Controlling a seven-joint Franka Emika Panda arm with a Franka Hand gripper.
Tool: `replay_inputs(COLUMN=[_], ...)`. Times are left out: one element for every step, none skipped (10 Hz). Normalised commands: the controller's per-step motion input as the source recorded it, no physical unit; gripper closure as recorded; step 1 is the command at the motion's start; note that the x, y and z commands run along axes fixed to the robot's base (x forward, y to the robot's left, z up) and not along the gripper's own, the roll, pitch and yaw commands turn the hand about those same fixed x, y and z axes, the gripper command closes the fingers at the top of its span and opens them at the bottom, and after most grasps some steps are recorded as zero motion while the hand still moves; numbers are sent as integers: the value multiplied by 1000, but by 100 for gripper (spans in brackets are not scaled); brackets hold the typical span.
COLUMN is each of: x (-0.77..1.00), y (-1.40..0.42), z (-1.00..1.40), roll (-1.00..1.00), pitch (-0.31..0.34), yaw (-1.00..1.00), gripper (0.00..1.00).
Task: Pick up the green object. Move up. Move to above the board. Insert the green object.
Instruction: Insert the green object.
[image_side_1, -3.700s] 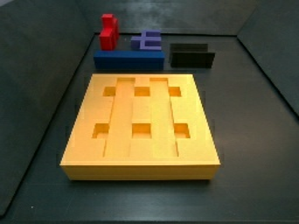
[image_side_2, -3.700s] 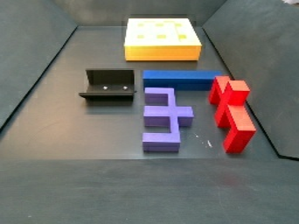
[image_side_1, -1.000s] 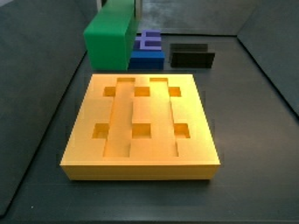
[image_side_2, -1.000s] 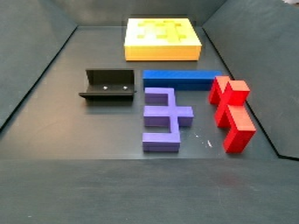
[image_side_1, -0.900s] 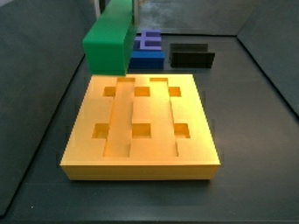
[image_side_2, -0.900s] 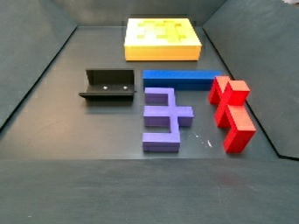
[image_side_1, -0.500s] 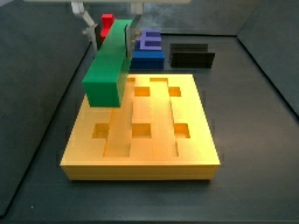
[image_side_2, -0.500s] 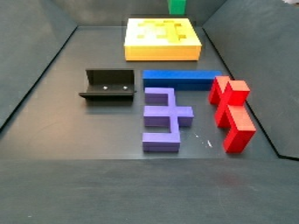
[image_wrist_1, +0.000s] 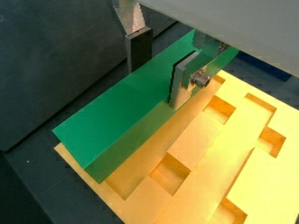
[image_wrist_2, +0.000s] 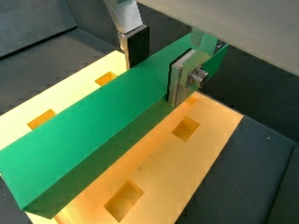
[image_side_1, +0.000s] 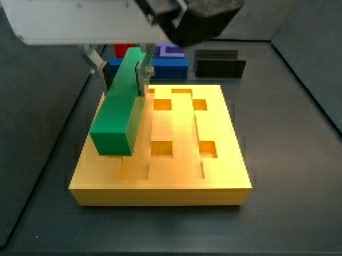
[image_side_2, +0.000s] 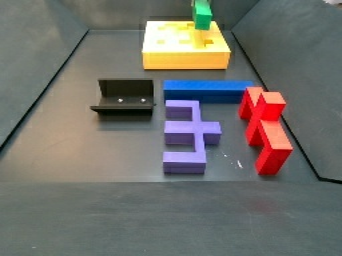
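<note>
In a side view we find the gripper (image_side_1: 120, 62) at the far left corner of the board (image_side_1: 174, 172), under the arm's grey bulk. Its silver fingers are clamped on the bar (image_side_1: 118, 103), one against each long face. The grip sits near the bar's middle, so the green length runs out past the fingers both ways. The bar hangs above the board's left edge strip, lying lengthwise along it, near end slightly lower. We cannot tell whether it touches the board.

Both wrist views confirm the grip: the bar (image_wrist_1: 138, 105) (image_wrist_2: 111, 129) is pinched between the fingers (image_wrist_1: 183, 79) (image_wrist_2: 183, 76), dark pad on one face, silver plate on the other. The board (image_wrist_1: 216, 171) (image_wrist_2: 187, 162) and its square holes lie below.

In a side view from the opposite end, the fixture (image_side_2: 123, 98) stands left of centre. Right of it lie the blue block (image_side_2: 209, 89) and the purple piece (image_side_2: 189, 135). Further right stand the red pieces (image_side_2: 266, 128). At the far end the bar (image_side_2: 202, 15) shows above the board (image_side_2: 185, 50), the gripper out of frame.
</note>
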Motion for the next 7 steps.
replay_inputs(x=[111, 186, 60, 63, 69, 0, 0], y=[-9, 0, 0, 0, 0, 0, 0], z=[-840, -720, -574, -434, -337, -180, -20], roll=[109, 127, 143, 134, 123, 74, 0], pitch=[-54, 0, 0, 34, 24, 4, 0], yaw=[160, 169, 69, 23, 0, 0, 0], gripper=[100, 100, 100, 100, 100, 100, 100])
